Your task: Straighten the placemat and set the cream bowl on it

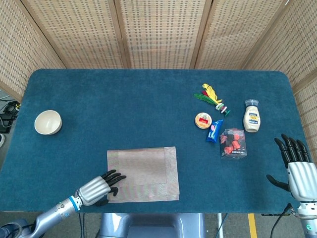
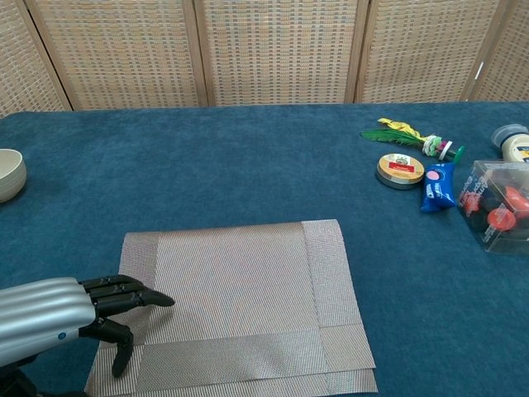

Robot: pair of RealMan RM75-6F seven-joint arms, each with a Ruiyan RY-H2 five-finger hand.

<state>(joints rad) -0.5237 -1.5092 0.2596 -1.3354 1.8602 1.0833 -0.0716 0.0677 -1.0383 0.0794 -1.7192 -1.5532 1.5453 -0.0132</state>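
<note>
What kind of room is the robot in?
Probably a robot test room, not a real dining room. Woven screens wall off a blue cloth table holding a placemat, a cream bowl and random odds like a mayonnaise bottle.

Cream bowl (image 2: pixel 10 174) cropped at chest view's left edge

Tabletop (image 1: pixel 148 104) covered in dark blue carpet-like fabric, rounded corners, fills most of both views. Behind the tabletop: folding screen (image 1: pixel 158 29) of woven tan wicker panels in light wood frames, angled in around the far edge and both sides. Left of the tabletop: strip of grey floor with black cables (image 1: pixel 7 115). Near-right of the tabletop: floor with a yellow line (image 1: pixel 252 225). Light even, soft shadows.
</note>
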